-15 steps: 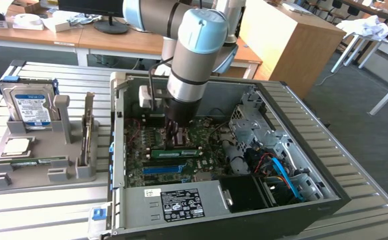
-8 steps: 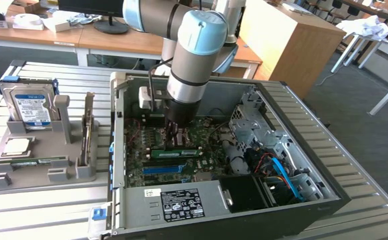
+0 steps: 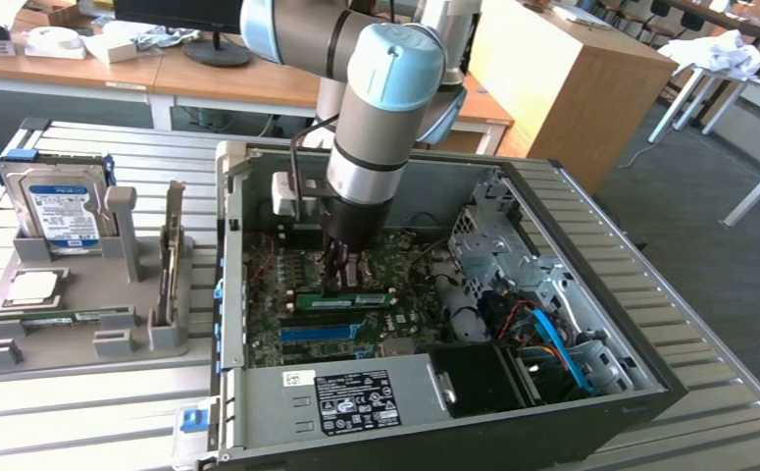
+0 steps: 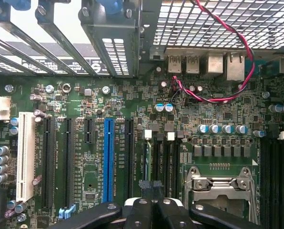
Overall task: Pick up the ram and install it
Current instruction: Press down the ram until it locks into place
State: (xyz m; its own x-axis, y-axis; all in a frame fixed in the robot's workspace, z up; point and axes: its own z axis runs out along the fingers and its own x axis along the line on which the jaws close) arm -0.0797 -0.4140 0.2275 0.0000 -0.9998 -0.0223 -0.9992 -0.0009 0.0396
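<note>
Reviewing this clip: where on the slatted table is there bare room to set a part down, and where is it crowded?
Bare slats of the table run in front of the grey parts holder, and along the exterior view's right of the open computer case. Crowded: the holder with the hard drive, and inside the case, where the end effector stands over the ram on the motherboard.

The arm reaches steeply downward, its wrist nearly vertical. At its tip the pincer points straight down. Its fingers are pressed together, fully closed.
</note>
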